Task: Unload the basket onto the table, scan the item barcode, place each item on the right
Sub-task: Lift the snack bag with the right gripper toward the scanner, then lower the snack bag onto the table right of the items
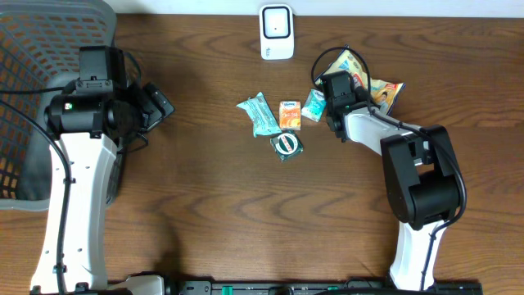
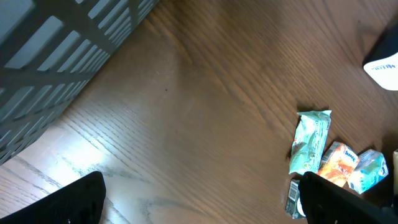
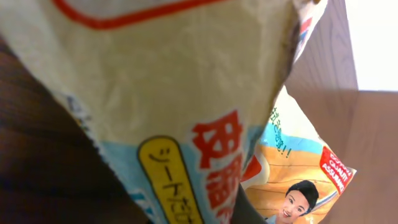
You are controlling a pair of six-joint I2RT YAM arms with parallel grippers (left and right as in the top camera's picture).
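The largest risk lies across the worktop: the scanner stands at the far edge, a short way from the packet, so a short carry is probably needed. A soft bag could swing or slip on the way.

The right gripper is fully closed. Its fingers are hidden in the wrist view, where the packet fills the frame, so it appears pinched on the bag. I cannot tell how much film it has. A thin pinch near an edge could tear loose.

The packet's far end lies just behind the near part and may overlap it. It might drag along. No barcode shows, so the wrong face may meet the scanner.

The left gripper is spread wide and holds nothing, near the basket.

The packet sits right of the scanner, at the right gripper. It is a crinkled cream bag with a red outline, a pale blue band, a yellow label and red characters.
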